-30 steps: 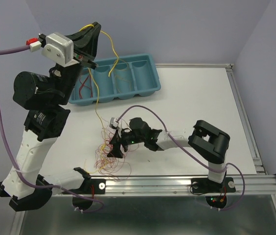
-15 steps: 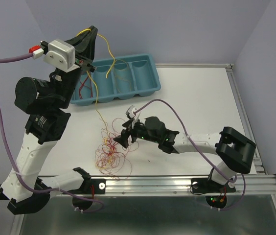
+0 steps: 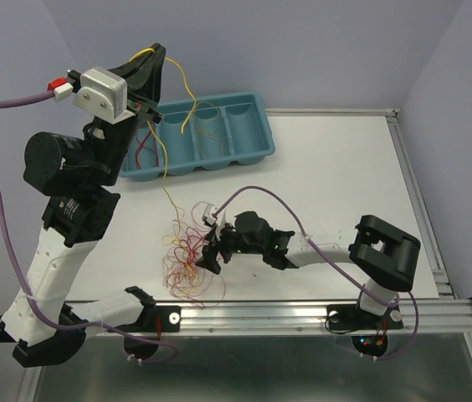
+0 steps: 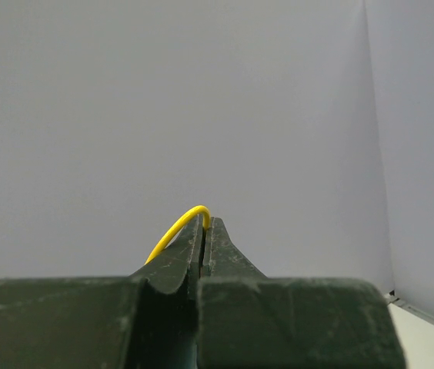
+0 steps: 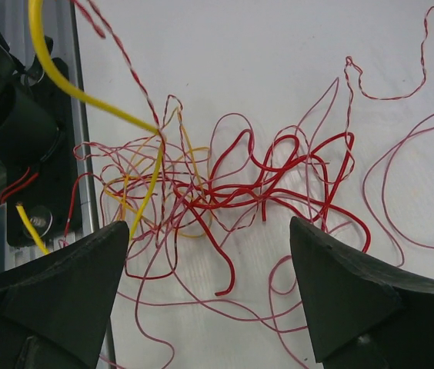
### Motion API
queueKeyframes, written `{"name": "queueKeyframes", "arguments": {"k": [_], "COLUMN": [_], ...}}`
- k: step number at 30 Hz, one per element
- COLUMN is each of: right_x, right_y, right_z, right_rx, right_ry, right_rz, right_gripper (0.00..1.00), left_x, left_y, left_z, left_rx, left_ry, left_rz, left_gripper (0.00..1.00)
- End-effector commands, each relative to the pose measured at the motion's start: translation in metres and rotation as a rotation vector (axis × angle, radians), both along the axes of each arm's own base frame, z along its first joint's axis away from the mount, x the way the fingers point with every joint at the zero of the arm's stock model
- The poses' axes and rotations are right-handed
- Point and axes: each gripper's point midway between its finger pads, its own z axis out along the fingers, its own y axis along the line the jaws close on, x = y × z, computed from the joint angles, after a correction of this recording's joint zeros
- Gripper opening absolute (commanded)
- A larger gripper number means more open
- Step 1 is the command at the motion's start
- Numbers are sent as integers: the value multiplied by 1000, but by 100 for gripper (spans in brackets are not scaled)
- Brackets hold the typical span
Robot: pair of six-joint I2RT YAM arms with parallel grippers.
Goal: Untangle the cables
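While the cables [image 3: 184, 261] lie heaped near the front edge of the table [image 3: 336, 167] in the top view, the left wrist view shows the left gripper [image 4: 205, 228] clenched on 1 yellow strand [image 4: 172, 237], the right wrist view the right gripper [image 5: 205, 231] spread over limp, snag-prone loops, probably best pinched at a free end.

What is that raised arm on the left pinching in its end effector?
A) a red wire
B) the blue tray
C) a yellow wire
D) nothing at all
C: in the left wrist view the left end effector is shut on a yellow wire that arcs out from between its fingers.
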Motion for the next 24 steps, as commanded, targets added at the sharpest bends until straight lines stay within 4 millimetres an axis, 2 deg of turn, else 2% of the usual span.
{"name": "queueKeyframes", "arguments": {"k": [1, 6, 8, 12, 13, 15, 18, 22, 24], "right_x": [-8, -6, -3, 6, 9, 20, 28, 52, 63], "right_y": [18, 33, 41, 46, 45, 37, 19, -14, -40], "right_z": [23, 13, 7, 5, 7, 10, 17, 21, 17], "right_rx": [57, 38, 33, 41, 48, 46, 54, 43, 34], "right_ry": [-48, -50, -43, -36, -42, -57, -69, -72, -40], "right_rz": [66, 43, 38, -9, -29, -108, -190, -377, -496], "right_gripper": [90, 87, 80, 37, 20, 9, 2, 1, 1], "left_x": [-21, -22, -23, -22, -22, -20, -16, -13, -13], "left_y": [19, 18, 19, 19, 19, 26, 33, 58, 82], "left_z": [31, 33, 34, 34, 34, 33, 31, 35, 39], "left_rx": [-63, -69, -73, -70, -61, -74, -74, -131, -195], "left_ry": [-89, -87, -89, -91, -94, -90, -94, -95, -93], "left_rz": [19, 10, 8, 13, 21, 57, 108, 231, 333], "left_gripper": [0, 0, 0, 0, 0, 0, 0, 0, 0]}}
